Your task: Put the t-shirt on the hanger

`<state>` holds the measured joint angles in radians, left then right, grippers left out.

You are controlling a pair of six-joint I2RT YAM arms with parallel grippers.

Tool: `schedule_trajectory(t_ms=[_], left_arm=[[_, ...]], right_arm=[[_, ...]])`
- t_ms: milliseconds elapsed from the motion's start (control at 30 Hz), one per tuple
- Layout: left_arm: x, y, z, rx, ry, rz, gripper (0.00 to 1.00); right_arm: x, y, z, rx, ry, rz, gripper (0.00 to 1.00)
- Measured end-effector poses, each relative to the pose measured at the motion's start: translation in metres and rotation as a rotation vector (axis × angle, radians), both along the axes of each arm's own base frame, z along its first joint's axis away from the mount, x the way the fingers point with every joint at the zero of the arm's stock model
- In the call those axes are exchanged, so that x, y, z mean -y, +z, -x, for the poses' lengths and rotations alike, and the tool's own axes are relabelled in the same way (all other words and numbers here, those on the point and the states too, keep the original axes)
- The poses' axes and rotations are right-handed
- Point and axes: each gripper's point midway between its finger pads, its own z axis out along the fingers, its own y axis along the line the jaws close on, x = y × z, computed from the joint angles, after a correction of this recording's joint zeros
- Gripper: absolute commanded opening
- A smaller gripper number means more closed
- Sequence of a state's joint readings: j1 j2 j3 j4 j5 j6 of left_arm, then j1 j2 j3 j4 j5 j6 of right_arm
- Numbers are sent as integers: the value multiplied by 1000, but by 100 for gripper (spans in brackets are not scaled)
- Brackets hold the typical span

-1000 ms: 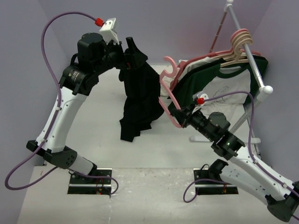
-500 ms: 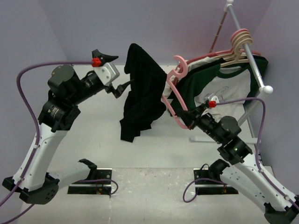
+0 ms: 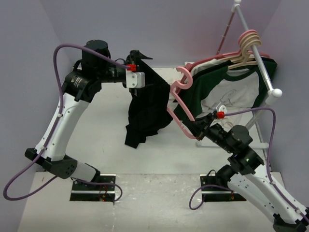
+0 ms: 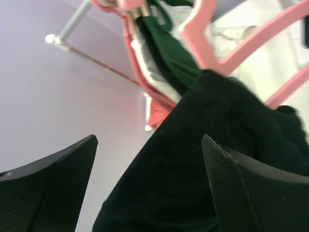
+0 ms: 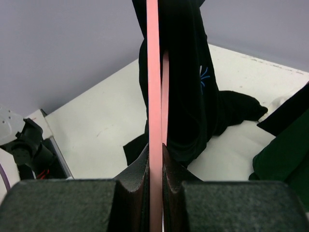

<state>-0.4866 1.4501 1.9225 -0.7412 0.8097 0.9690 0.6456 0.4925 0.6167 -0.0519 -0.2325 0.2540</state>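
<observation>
The black t-shirt (image 3: pixel 147 104) hangs draped over one arm of the pink hanger (image 3: pixel 187 79), its lower end near the table. My right gripper (image 3: pixel 192 126) is shut on the hanger's lower corner and holds it up tilted; in the right wrist view (image 5: pixel 154 164) the pink bar (image 5: pixel 153 96) runs straight up between the fingers with the shirt (image 5: pixel 188 96) behind it. My left gripper (image 3: pixel 144 57) is at the shirt's top edge. In the left wrist view (image 4: pixel 149 140) its jaws stand wide apart, with black cloth (image 4: pixel 193 169) and the hanger (image 4: pixel 241 53) beyond them.
A clothes rack (image 3: pixel 260 63) stands at the back right with cream hangers (image 3: pixel 248 41) and a dark green shirt with a white front (image 3: pixel 217 92), close behind the pink hanger. The white table (image 3: pixel 96 125) is bounded by purple walls.
My left gripper let go of the shirt's top, swung down and left, and has now come back up to the shirt's top edge. The right gripper has lifted and turned the hanger a little.
</observation>
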Motion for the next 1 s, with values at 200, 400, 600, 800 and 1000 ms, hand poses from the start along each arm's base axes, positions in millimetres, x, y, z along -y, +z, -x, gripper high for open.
schedule_trajectory(t_ms=[200, 400, 600, 800, 1000], left_arm=[[4, -31, 21, -107, -104, -61, 70], [6, -63, 27, -203, -129, -101, 67], [12, -84, 29, -269, -118, -139, 52], [9, -106, 29, -330, -60, -197, 3], [-1, -130, 38, -411, -22, -228, 0]], right_arm=[[-4, -9, -2, 4, 21, 45, 0], [-13, -12, 2, 21, 95, 113, 0], [-18, -13, 5, 46, 140, 147, 0], [-16, -16, -3, 57, 122, 183, 0], [-13, -32, -8, 27, 111, 238, 0]])
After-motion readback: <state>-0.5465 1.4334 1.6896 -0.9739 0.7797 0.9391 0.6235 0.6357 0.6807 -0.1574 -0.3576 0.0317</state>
